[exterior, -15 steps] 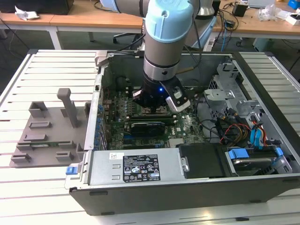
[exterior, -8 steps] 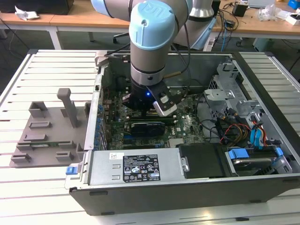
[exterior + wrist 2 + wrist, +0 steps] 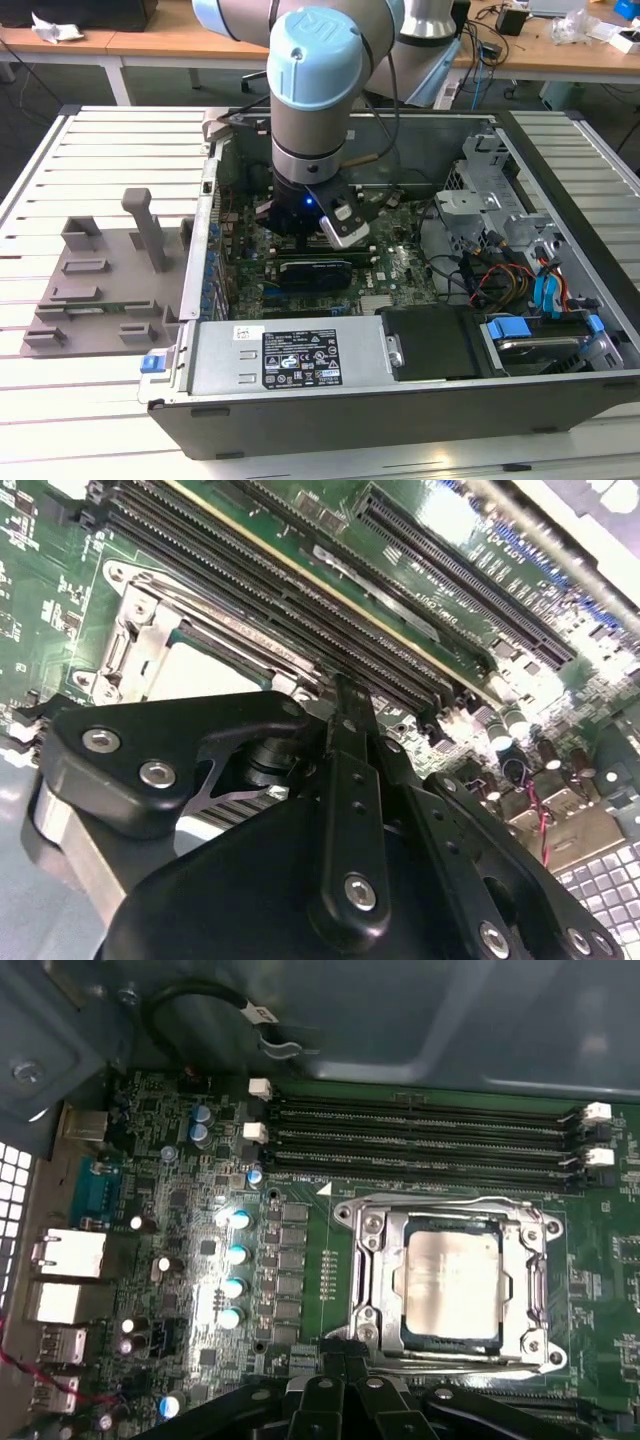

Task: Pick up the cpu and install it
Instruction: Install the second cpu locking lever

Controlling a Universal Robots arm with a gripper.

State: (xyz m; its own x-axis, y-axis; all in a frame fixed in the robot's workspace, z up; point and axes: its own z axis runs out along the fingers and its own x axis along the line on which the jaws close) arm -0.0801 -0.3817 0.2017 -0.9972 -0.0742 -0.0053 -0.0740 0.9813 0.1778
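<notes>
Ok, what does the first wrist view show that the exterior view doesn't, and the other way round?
First wrist view: the cpu lying flat inside the socket frame, beside the memory slots. Exterior view: the arm reaching down into the open computer case, and a grey fixture on the exterior view's left. Shared: the green motherboard.

Silvery cpu [image 3: 447, 1282] in metal-grey frame [image 3: 375, 1260] on green motherboard [image 3: 180, 1210].
</notes>
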